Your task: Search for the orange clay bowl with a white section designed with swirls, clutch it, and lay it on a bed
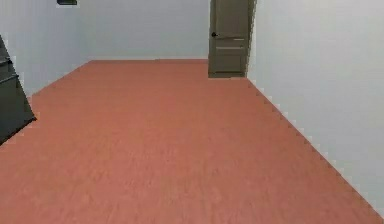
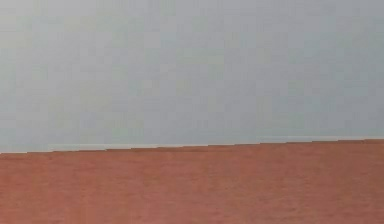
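Search phase. Forward: bare red-brown floor (image 1: 170, 140), dark door (image 1: 230, 38) at the far wall, dark cabinet edge (image 1: 12, 95) at the forward view's left. Arm side: plain grey wall (image 2: 190, 70) meeting the floor. Hand state: cannot tell. Bowl location, and its bearing from the hand: cannot tell. The door looks like the likely way onward.

We see a floor (image 1: 170, 140) with a reddish, finely grained, wood-like surface, matt throughout. The walls (image 1: 320, 80) look smooth and matt, like pale paint. The door (image 1: 230, 38) is dark, panelled, dull wood; the cabinet (image 1: 12, 100) looks dark and smooth.
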